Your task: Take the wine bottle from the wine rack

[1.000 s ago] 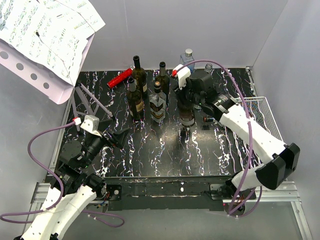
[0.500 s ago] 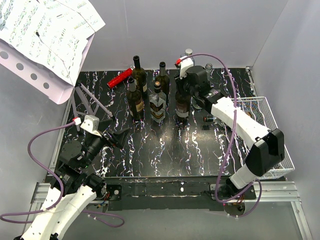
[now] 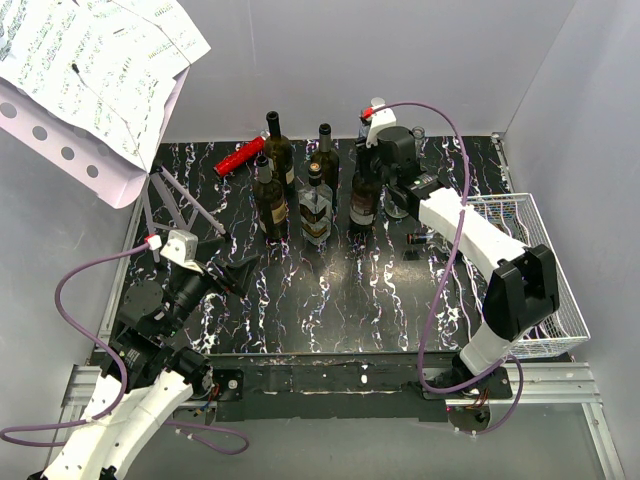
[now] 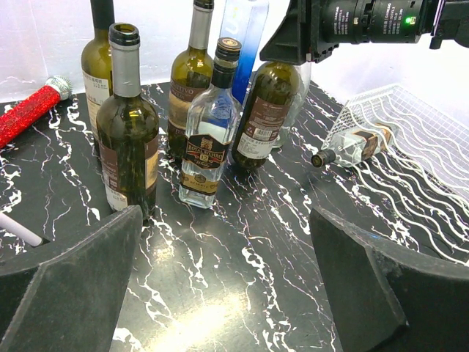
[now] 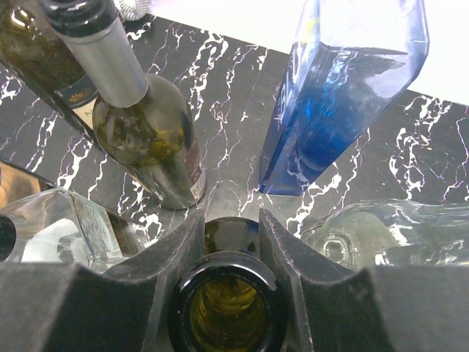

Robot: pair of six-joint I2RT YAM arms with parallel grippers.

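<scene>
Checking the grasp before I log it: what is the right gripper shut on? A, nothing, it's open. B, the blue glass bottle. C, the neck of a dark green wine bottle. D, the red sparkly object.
C: in the right wrist view the right gripper pinches the open-topped neck of the dark green wine bottle from both sides.

Dark green wine bottle [image 3: 362, 205] — uncorked, tilted, on tabletop [image 3: 330, 300]; white wire wine rack [image 3: 548, 240] — right edge.
</scene>
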